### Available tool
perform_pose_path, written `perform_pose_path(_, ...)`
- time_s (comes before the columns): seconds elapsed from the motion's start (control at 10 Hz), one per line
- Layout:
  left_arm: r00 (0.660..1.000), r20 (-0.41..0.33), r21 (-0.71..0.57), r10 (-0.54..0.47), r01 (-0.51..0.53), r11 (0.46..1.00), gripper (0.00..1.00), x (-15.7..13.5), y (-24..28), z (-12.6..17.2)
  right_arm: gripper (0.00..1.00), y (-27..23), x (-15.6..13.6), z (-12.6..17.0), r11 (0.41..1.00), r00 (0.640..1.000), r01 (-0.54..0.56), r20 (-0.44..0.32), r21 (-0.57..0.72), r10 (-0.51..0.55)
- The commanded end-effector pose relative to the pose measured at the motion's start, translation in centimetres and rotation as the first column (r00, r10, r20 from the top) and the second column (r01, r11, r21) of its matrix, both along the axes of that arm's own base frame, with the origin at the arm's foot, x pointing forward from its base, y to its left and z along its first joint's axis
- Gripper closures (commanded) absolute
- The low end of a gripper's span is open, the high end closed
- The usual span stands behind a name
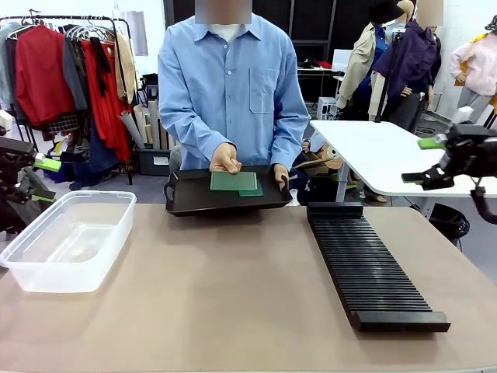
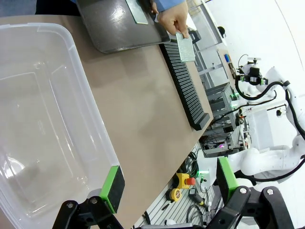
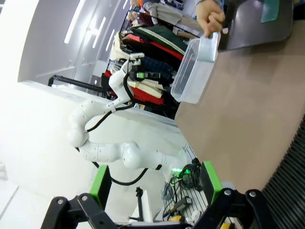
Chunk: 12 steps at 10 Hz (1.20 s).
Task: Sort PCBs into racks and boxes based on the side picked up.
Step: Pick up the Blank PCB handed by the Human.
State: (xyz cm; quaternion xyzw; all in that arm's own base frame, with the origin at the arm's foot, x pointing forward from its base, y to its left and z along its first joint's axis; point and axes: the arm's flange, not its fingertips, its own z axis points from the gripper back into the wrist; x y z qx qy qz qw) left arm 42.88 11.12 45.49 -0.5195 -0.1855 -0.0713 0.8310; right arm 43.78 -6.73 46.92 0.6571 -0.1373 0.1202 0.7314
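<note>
At the table's far middle a person holds a smooth black tray (image 1: 186, 203) with one green PCB (image 1: 234, 182) lying flat in it, one hand (image 1: 225, 159) holding up a second. The clear box (image 1: 66, 237) stands on the left and has nothing in it. On the right lies the long black slotted rack (image 1: 369, 268). My left gripper (image 1: 43, 180) hovers open at the left edge, just outside the box (image 2: 43, 119), its green pads (image 2: 113, 187) wide apart. Off the table's right side, my right gripper (image 1: 425, 161) hangs open, well above the rack (image 3: 290, 176).
A white table (image 1: 380, 151) stands behind on the right, and a clothes rail (image 1: 70, 70) with hanging garments at the back left. Bare brown tabletop (image 1: 233, 287) lies between box and rack. Tools and cables (image 2: 183, 188) lie below the near table edge.
</note>
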Motion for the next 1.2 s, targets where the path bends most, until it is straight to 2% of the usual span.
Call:
perform_pose_path(0.0, 1.000, -0.010, 0.001, 0.008, -0.008, 1.000, 0.00, 0.0, 0.0, 0.3, 0.00, 2.3, 2.0, 1.3, 0.999, 0.999, 0.034, -0.030, -0.019, -0.035)
perform_pose_path(0.4, 1.000, -0.010, 0.001, 0.008, -0.008, 1.000, 0.00, 0.0, 0.0, 0.3, 0.00, 7.1, 4.5, 0.8, 0.998, 0.996, -0.011, -0.089, -0.062, 0.005)
perform_pose_path(0.7, 1.000, -0.010, 0.001, 0.008, -0.008, 1.000, 0.00, 0.0, 0.0, 0.3, 0.00, 11.1, 6.4, -0.9, 0.993, 0.989, -0.072, -0.132, -0.095, 0.059)
perform_pose_path(1.1, 1.000, -0.010, 0.001, 0.008, -0.008, 1.000, 0.00, 0.0, 0.0, 0.3, 0.00, 15.2, 9.0, -4.3, 0.987, 0.984, -0.122, -0.147, -0.109, 0.105)
